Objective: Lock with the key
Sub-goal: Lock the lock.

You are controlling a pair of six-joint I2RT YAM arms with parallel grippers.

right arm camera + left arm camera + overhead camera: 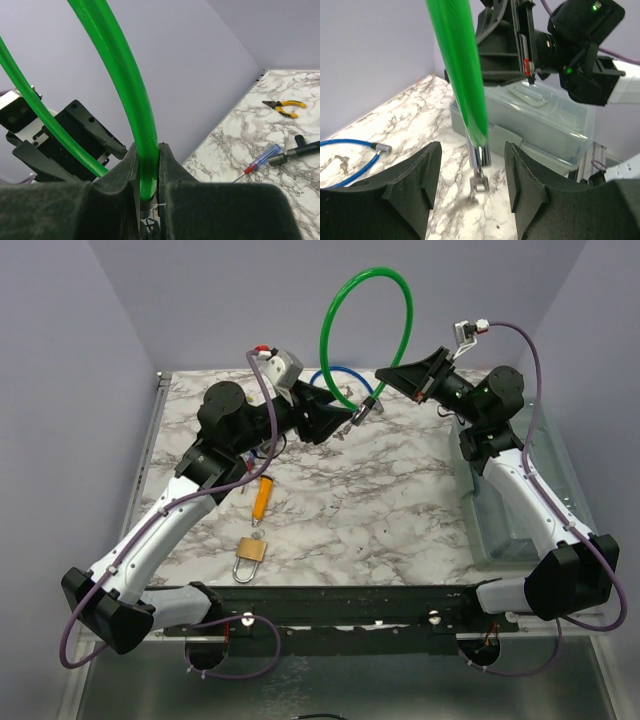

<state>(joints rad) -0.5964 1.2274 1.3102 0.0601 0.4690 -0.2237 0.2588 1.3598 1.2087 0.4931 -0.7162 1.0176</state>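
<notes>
A green cable lock (365, 280) arches above the back of the table. My right gripper (148, 172) is shut on one end of the green cable (125, 75); it shows in the top view (385, 375). The cable's other end has a chrome tip (480, 152) with a small key (478, 185) hanging from it. That tip hangs between the fingers of my left gripper (472, 190), which is open and touches neither. The left gripper is at centre back in the top view (345, 422).
A brass padlock (250, 552) lies near the front. A yellow-orange tool (261, 498) lies behind it. A blue cable (345, 145) with a metal end lies at the back. A clear lidded bin (500, 510) stands on the right. Pliers (285, 106) and a screwdriver (260, 162) lie on the marble.
</notes>
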